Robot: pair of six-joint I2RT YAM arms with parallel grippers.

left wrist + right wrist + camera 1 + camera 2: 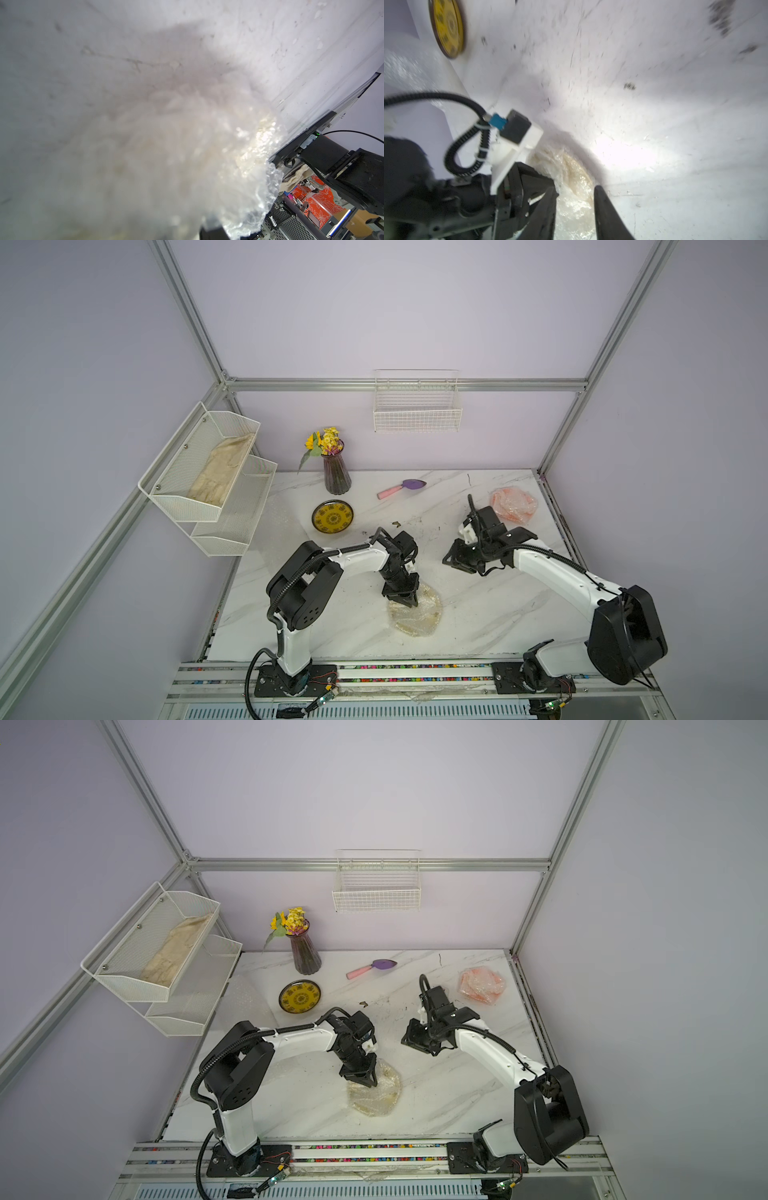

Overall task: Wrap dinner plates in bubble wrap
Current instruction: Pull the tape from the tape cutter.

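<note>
A round cream dinner plate, bundled in crinkly bubble wrap, lies near the table's front middle. My left gripper points down onto the bundle's far edge, its fingers pinched together on the wrap. In the left wrist view the wrap fills most of the picture. My right gripper hovers open, up and to the right of the bundle, with nothing in it. An orange plate wrapped in bubble wrap lies at the back right. The yellow patterned plate lies bare at the back left.
A loose bubble wrap sheet lies along the table's left edge. A purple vase of flowers and a pink-handled trowel stand at the back. White mesh shelves hold a beige cloth on the left wall. A wire basket hangs behind.
</note>
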